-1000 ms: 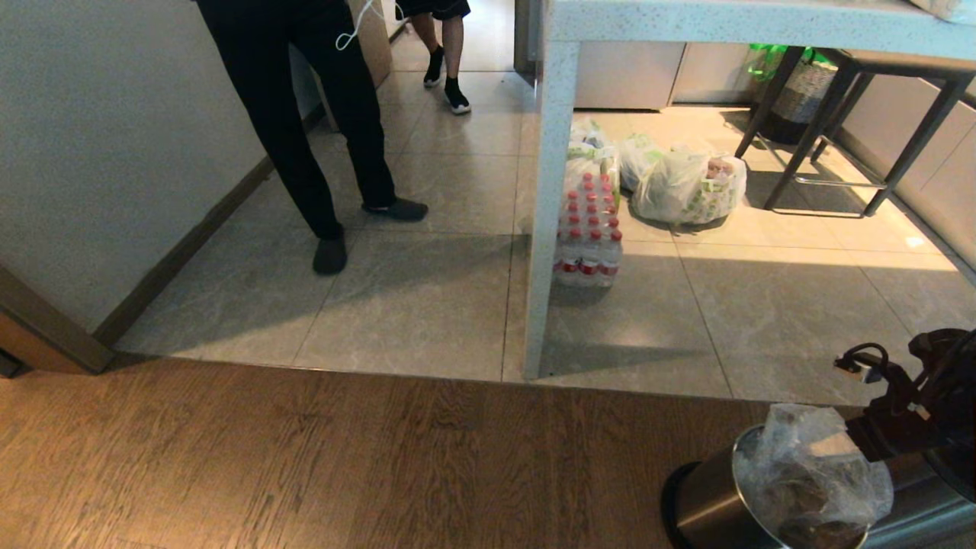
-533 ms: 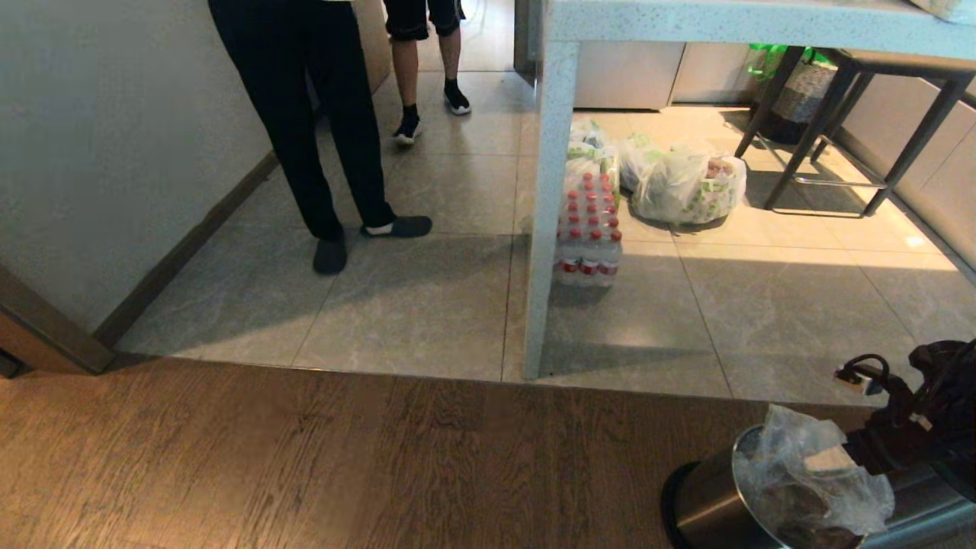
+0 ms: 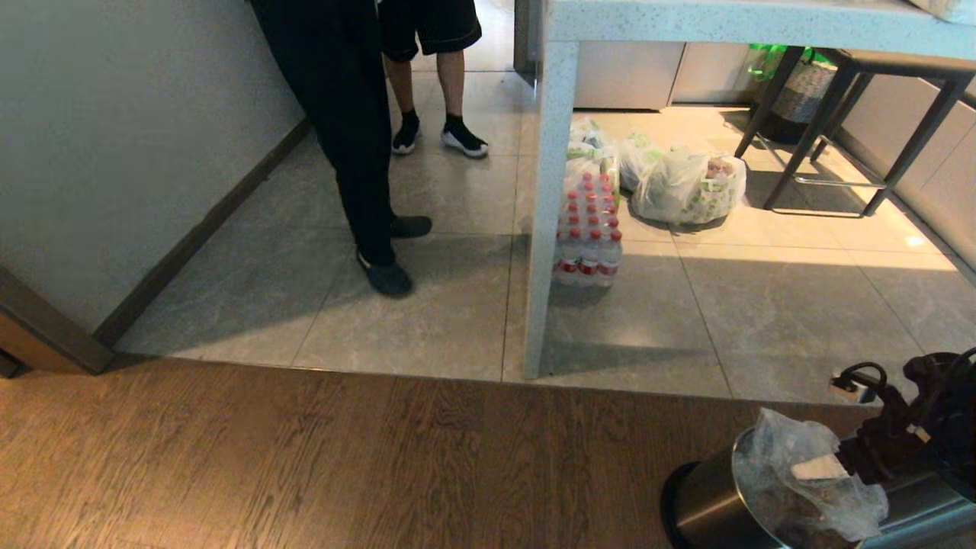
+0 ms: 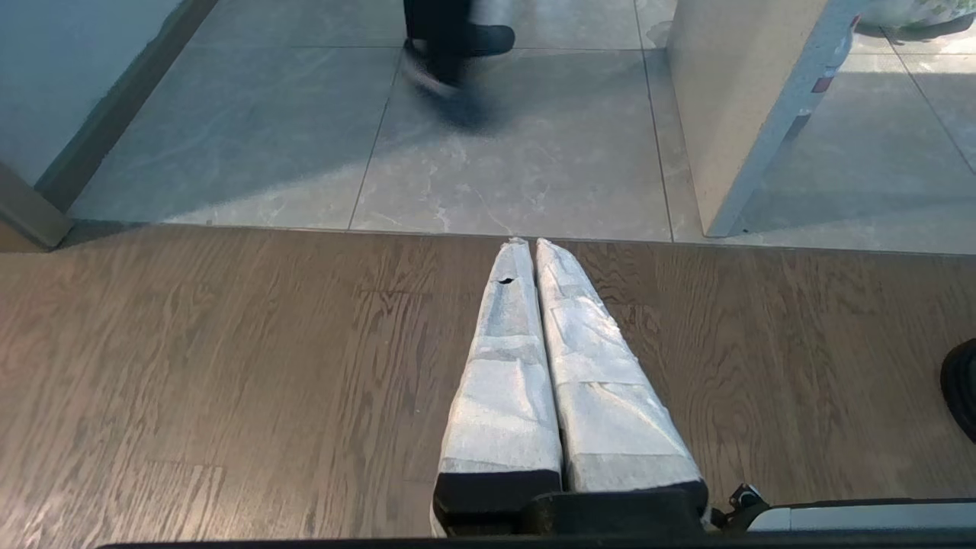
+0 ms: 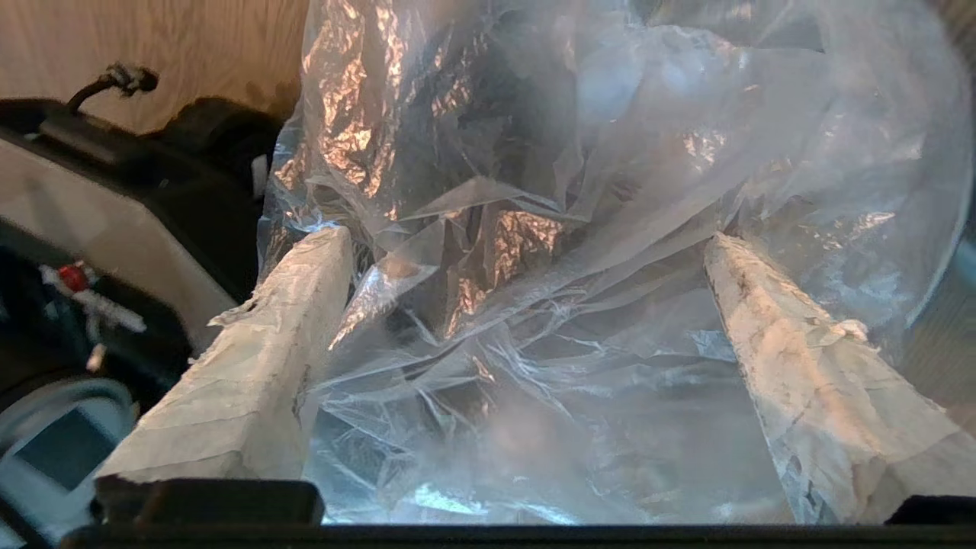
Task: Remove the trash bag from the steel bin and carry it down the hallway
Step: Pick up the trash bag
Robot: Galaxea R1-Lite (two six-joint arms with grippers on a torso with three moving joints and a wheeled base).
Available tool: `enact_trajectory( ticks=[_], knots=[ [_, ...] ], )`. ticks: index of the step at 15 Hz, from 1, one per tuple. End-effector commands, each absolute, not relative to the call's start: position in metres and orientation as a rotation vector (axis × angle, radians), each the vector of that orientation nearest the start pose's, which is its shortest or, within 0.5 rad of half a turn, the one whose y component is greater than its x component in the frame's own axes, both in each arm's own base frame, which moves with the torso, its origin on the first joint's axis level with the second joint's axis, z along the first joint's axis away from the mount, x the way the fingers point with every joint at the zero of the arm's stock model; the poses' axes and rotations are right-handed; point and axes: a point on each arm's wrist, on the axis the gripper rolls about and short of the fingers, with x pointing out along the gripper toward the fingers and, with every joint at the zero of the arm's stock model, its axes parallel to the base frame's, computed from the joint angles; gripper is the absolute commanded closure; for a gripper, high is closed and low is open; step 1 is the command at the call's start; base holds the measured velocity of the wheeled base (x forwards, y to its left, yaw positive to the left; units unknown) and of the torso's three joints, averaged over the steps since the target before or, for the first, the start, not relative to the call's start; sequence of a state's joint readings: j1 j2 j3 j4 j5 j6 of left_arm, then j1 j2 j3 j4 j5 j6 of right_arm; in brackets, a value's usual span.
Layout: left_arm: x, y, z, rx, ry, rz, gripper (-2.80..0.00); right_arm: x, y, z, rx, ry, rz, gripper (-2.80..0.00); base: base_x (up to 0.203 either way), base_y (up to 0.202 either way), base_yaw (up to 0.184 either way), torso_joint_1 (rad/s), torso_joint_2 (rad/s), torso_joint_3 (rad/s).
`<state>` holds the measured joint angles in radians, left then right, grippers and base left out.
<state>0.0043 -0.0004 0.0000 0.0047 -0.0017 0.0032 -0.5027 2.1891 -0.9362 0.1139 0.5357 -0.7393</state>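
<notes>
Tile floor (image 3: 427, 320) fills the far half of the head view, wood floor (image 3: 305, 457) the near half, with a white bench (image 3: 732, 21) on a post over a pack of bottles (image 3: 589, 232) and white bags (image 3: 686, 187). Two persons' legs (image 3: 358, 130) stand on the tile by the wall. At the lower right, on the wood, sits the bin (image 3: 709, 503) with the bag (image 3: 801, 476) bunched up out of its mouth. The right gripper (image 5: 526, 244) is at the bag, jaws wide, crinkled plastic lying between the fingers (image 5: 290, 328) with nothing pinched. The left gripper (image 4: 531, 252) is parked over the wood, jaws pressed together and empty. The step in hand looks like the grasp: the bag is not yet lifted. Next calls for closing on a thick gather of plastic, then a straight pull upward so the thin film neither slips nor tears
</notes>
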Motion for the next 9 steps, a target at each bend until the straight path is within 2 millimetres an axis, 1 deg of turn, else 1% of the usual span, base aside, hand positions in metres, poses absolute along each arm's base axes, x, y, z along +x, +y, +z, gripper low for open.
enact_trajectory(
  ticks=[1, 3, 6, 9],
  knots=[
    [-0.023, 0.0, 0.075, 0.003, 0.006, 0.003, 0.0, 0.292, -0.146, -0.001, 0.008, 1.052, 0.448, -2.8, 0.0, 0.0, 0.0, 0.0, 0.0, 0.0],
    [-0.023, 0.0, 0.075, 0.003, 0.006, 0.003, 0.0, 0.299, -0.147, -0.005, -0.029, 1.012, 0.441, -2.8, 0.0, 0.0, 0.0, 0.0, 0.0, 0.0],
    [-0.023, 0.0, 0.074, 0.003, 0.007, 0.003, 0.0, 0.31, -0.142, -0.009, -0.078, 0.963, 0.456, -2.8, 0.0, 0.0, 0.0, 0.0, 0.0, 0.0],
    [-0.023, 0.0, 0.075, 0.003, 0.006, 0.003, 0.0, 0.319, -0.137, -0.017, -0.109, 0.93, 0.473, -2.8, 0.0, 0.0, 0.0, 0.0, 0.0, 0.0]
  ],
)
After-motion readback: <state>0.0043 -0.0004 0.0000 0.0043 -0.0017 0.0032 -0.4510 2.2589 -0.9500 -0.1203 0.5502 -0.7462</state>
